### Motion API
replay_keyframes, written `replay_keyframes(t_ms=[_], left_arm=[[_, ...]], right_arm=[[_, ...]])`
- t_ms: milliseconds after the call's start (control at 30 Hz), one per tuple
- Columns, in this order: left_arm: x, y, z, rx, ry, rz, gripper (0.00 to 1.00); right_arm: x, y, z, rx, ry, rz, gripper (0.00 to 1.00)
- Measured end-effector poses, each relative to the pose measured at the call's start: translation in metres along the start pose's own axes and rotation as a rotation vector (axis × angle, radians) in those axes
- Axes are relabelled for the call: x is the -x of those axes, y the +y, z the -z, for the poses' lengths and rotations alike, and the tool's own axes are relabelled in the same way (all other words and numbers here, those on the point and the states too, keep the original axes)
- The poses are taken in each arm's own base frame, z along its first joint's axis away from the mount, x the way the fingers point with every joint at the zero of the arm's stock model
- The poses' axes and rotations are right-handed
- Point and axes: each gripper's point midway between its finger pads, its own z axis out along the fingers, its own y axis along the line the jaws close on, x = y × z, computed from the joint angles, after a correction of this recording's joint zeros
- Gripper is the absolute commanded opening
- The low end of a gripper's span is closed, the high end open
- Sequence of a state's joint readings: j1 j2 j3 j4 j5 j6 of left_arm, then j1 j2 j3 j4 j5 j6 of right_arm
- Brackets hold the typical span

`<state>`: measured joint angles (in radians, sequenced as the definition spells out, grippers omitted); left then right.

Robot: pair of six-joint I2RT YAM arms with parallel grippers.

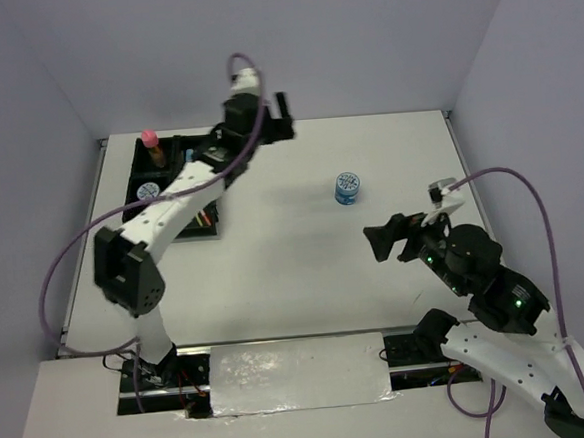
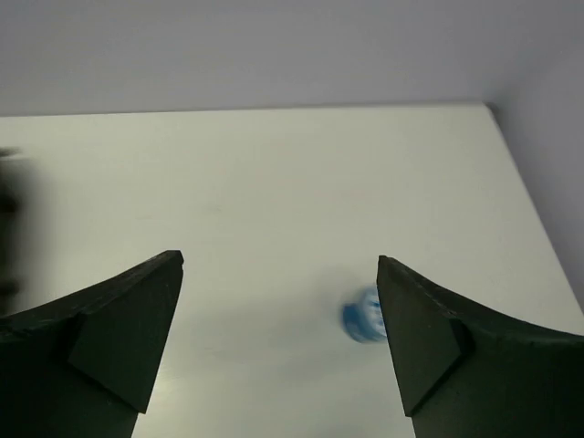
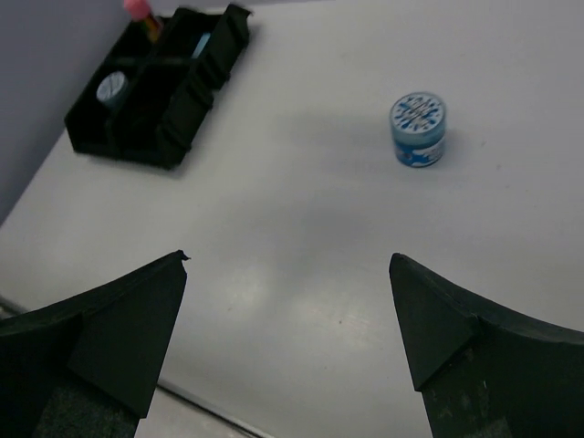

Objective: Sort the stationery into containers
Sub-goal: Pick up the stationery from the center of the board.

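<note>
A round blue-patterned tin (image 1: 347, 188) stands alone on the white table, right of centre; it also shows as the tin (image 3: 419, 128) in the right wrist view and as a blurred blue tin (image 2: 362, 315) in the left wrist view. The black divided tray (image 1: 198, 235) sits at the back left, holding a second tin (image 1: 148, 191), a pink-capped tube (image 1: 150, 139) and coloured pens (image 1: 205, 216). My left gripper (image 1: 285, 119) hovers open and empty just right of the tray. My right gripper (image 1: 386, 237) is open and empty, near-right of the loose tin.
The left arm (image 1: 171, 212) stretches over the tray's right side and hides part of it. Grey walls close the table's back and sides. In the right wrist view the tray (image 3: 173, 123) lies far left with a light-blue marker (image 3: 201, 44) inside.
</note>
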<state>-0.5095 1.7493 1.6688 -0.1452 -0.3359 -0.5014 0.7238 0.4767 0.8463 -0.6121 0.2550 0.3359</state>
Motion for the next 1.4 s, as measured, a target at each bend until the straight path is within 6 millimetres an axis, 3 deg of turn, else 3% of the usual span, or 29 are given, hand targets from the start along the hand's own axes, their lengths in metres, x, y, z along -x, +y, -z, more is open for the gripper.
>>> replay_keyframes(t_ms=[100, 167, 233, 300, 400, 533, 667, 867, 1033, 1133, 1233, 1267, 1300, 1400], left_arm=[[-0.052, -0.095, -0.016, -0.209, 0.079, -0.130, 0.99], [-0.106, -0.131, -0.025, -0.305, 0.164, -0.215, 0.99], [-0.161, -0.144, -0.036, -0.359, 0.258, -0.278, 0.99], [-0.201, -0.144, -0.052, -0.380, 0.330, -0.329, 0.99], [-0.240, -0.135, -0.076, -0.381, 0.393, -0.383, 0.99], [-0.241, -0.137, -0.088, -0.394, 0.383, -0.393, 0.99], [-0.235, -0.145, -0.088, -0.418, 0.357, -0.391, 0.99], [-0.242, -0.154, -0.083, -0.446, 0.363, -0.393, 0.99], [-0.252, -0.160, -0.085, -0.461, 0.373, -0.397, 0.99], [-0.269, -0.155, -0.088, -0.450, 0.402, -0.405, 0.91], [-0.282, -0.148, -0.091, -0.427, 0.427, -0.413, 0.67], [-0.281, -0.149, -0.091, -0.429, 0.422, -0.412, 0.38], [-0.281, -0.148, -0.091, -0.424, 0.421, -0.417, 0.25], [-0.280, -0.147, -0.093, -0.413, 0.417, -0.414, 0.02]], right_arm=[[0.027, -0.014, 0.016, -0.092, -0.082, -0.066, 1.00], [0.034, -0.021, 0.024, -0.126, -0.112, -0.092, 1.00], [0.034, -0.027, 0.031, -0.144, -0.124, -0.107, 1.00], [0.032, -0.031, 0.038, -0.155, -0.128, -0.111, 1.00], [0.031, -0.033, 0.042, -0.160, -0.121, -0.105, 1.00], [0.025, -0.029, 0.042, -0.129, -0.094, -0.083, 1.00], [0.017, -0.024, 0.039, -0.095, -0.068, -0.059, 1.00], [0.007, -0.020, 0.034, -0.069, -0.035, -0.034, 1.00], [0.003, -0.018, 0.031, -0.055, -0.018, -0.019, 1.00], [0.003, -0.017, 0.031, -0.051, -0.017, -0.014, 1.00], [0.003, -0.017, 0.031, -0.050, -0.019, -0.014, 1.00], [0.003, -0.017, 0.031, -0.048, -0.021, -0.014, 1.00], [0.003, -0.017, 0.032, -0.047, -0.023, -0.015, 1.00], [0.004, -0.017, 0.033, -0.044, -0.028, -0.014, 1.00]])
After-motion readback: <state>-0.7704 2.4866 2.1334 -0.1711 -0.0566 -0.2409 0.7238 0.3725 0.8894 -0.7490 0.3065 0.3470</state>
